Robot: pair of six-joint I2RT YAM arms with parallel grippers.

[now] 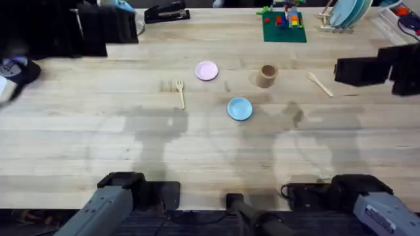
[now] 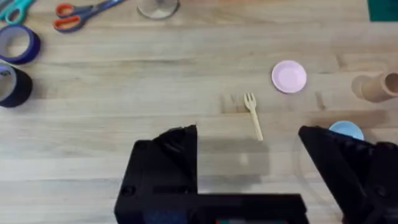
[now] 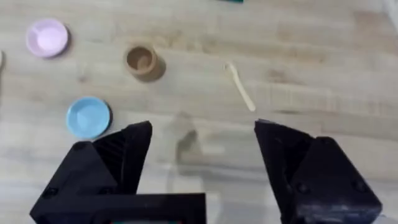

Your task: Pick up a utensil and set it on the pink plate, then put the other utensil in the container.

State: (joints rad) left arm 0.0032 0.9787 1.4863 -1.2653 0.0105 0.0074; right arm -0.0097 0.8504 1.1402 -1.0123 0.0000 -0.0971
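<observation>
A pale wooden fork (image 1: 180,94) (image 2: 253,115) lies flat on the table, left of the pink plate (image 1: 207,71) (image 2: 289,76) (image 3: 47,37). The tan cup-shaped container (image 1: 266,75) (image 2: 376,87) (image 3: 141,60) stands upright right of the plate. A wooden spoon (image 1: 320,84) (image 3: 240,87) lies farther right. My left gripper (image 2: 249,155) hangs open above the table, the fork beyond its gap. Likewise open and holding nothing, my right gripper (image 3: 202,146) hovers with the spoon ahead of it.
A light blue plate (image 1: 239,109) (image 2: 346,129) (image 3: 88,116) sits nearer than the container. Tape rolls (image 2: 15,62) and scissors (image 2: 78,14) lie at the far left. A green brick board (image 1: 285,26) and a stapler (image 1: 167,13) line the back.
</observation>
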